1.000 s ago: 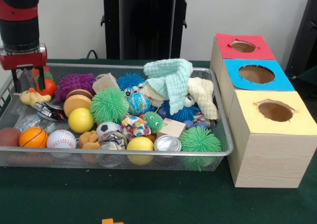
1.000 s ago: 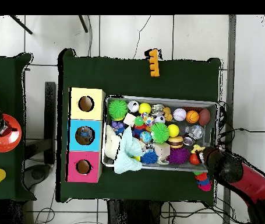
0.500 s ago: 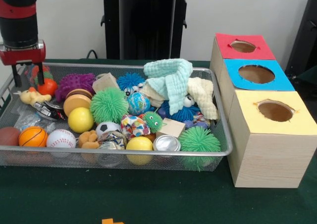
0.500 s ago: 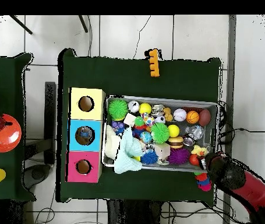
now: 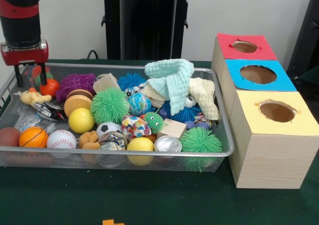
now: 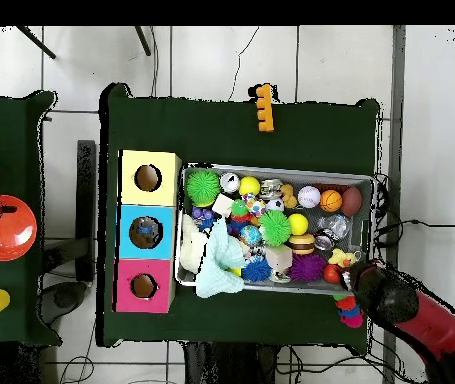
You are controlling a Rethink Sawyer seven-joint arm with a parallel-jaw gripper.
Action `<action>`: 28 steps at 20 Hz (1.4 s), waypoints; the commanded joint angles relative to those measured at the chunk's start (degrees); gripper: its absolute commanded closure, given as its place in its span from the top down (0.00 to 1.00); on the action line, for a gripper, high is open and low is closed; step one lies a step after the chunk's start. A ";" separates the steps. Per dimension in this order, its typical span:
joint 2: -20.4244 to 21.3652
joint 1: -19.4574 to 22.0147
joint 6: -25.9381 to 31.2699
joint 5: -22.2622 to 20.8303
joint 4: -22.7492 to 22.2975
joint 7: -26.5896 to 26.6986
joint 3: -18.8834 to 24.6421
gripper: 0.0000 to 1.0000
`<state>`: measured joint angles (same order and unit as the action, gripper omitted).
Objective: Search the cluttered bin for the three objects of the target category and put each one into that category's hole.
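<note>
A wire mesh bin holds a jumble of toys: sports balls such as a basketball and a baseball, green spiky balls, a mint cloth, wooden blocks and a tin can. Beside it stand three wooden boxes, each with a hole on top: red, blue, yellow. My gripper hangs open over the bin's far left corner, above a small red ball, with nothing in its grasp. In the overhead view the gripper sits at the bin's lower right corner.
A striped colourful toy lies just outside the bin rim near the arm. An orange piece rests on the green tabletop beyond the bin. A side table carries a red plate.
The gripper has moved a little sideways over the bin's corner, still open. The toys in the bin have not moved.
</note>
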<state>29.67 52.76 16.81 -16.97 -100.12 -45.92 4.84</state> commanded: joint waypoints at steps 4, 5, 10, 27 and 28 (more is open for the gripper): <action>-0.28 -3.62 6.54 4.35 1.11 -11.80 1.96 1.00; -0.27 -4.07 6.48 4.49 1.50 -11.71 1.95 1.00; -2.29 -6.06 9.39 5.75 6.62 -9.30 3.38 1.00; -6.87 -11.30 17.11 9.83 18.05 -10.81 2.24 1.00; -7.07 -11.69 17.45 10.05 18.64 -10.99 2.06 1.00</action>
<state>25.12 43.07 27.76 -9.91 -88.74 -45.92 5.01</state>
